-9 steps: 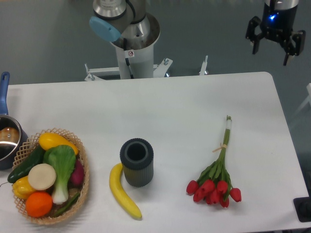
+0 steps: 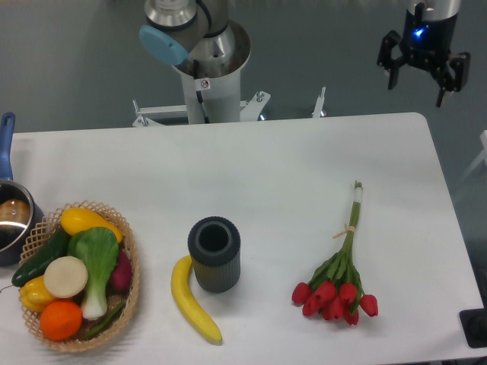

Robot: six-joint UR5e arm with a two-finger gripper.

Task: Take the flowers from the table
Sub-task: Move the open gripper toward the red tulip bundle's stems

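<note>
your hand [image 2: 416, 82] hangs past the table's [image 2: 289, 175] far right corner, fingers spread, gripping nothing. the flowers [image 2: 339, 275] lie flat on the table well below the hand and slightly left, red heads pointing away from it, stems toward it. a dark cylinder [image 2: 214, 253] and banana [image 2: 190, 299] sit further left.

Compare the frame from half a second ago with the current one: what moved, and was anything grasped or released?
Only the gripper moved: it shifted slightly to the left in the image, open and empty, beyond the table's far right corner. Nothing was grasped or released. The flowers, dark cylinder, banana and basket stayed put.
</note>
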